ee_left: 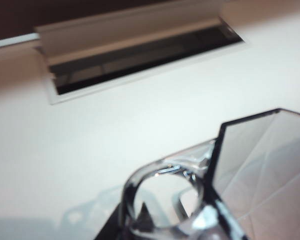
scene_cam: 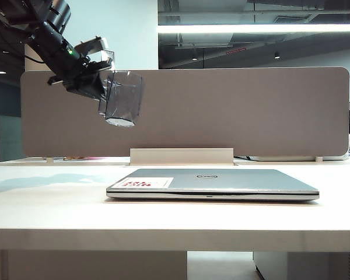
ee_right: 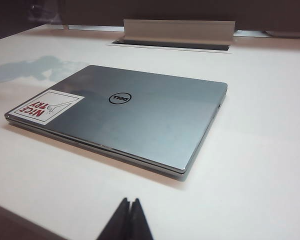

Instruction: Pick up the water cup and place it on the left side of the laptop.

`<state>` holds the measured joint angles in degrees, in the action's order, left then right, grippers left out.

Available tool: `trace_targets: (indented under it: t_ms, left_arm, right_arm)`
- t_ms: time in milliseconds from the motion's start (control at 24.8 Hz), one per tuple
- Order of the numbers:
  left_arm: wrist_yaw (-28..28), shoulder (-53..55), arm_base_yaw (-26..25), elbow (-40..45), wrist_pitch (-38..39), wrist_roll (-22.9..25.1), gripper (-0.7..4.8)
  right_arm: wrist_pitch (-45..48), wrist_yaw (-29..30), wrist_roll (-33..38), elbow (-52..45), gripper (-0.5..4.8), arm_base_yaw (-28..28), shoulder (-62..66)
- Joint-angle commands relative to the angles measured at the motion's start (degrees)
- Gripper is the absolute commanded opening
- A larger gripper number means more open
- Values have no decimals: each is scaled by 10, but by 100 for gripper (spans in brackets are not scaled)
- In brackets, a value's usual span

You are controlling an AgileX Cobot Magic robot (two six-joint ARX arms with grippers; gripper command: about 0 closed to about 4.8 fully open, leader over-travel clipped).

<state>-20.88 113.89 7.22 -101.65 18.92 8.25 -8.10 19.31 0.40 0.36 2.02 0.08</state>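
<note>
Left hand (scene_cam: 99,87), raised high over the left part of the desk (scene_cam: 58,216), clenched on the water cup (scene_cam: 123,98), which hangs tilted in the air, its base lower and turned toward the camera, well above the desk top and above and left of the laptop (scene_cam: 213,184). Right hand (ee_right: 129,220), low over the near edge of the desk in front of the laptop, its two fingers pressed together on nothing.

Progress, as judged from this moment: the pick-up is done, since the cup is clear of every surface. What is left is the carry down, the setting of the cup upright on the bare desk just left of the laptop, and the release. The laptop lies closed and flat, with open desk on its left.

Views compared. The exterior view alone shows the height of the cup and its place relative to the laptop and to the grey screen (scene_cam: 221,111) behind. The left wrist view shows the cup (ee_left: 260,170) close up, its clear faceted wall and ring-shaped handle, and below it the cable slot (ee_left: 140,50) at the rear of the desk; no laptop appears there. The right wrist view alone shows the lid plainly: the round logo (ee_right: 119,98) and the white sticker (ee_right: 46,108) with red letters.
</note>
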Motion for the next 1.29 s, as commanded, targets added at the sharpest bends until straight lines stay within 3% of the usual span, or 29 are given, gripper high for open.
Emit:
trace_targets:
  t_ms: [40,322,484,725,967,1290]
  left_arm:
    - [-37,-6,-3,-3,17,37,-6]
    - [-134,-6,-38,9,33,91,-6]
    - [-143,-5,-66,46,17,98,-6]
    - [-127,-6,-85,105,-39,90,-5]
    - [-84,-6,-80,197,-149,73,-6]
    - [-6,-6,-64,272,-265,3,-6]
  right_arm:
    - [6,1,0,-3,-8,0,-1]
    - [6,2,1,-3,-8,0,-1]
    - [6,1,1,-3,-8,0,-1]
    - [6,1,1,-3,-8,0,-1]
    - [6,2,1,-3,-8,0,-1]
    - [6,1,1,-3,-8,0,-1]
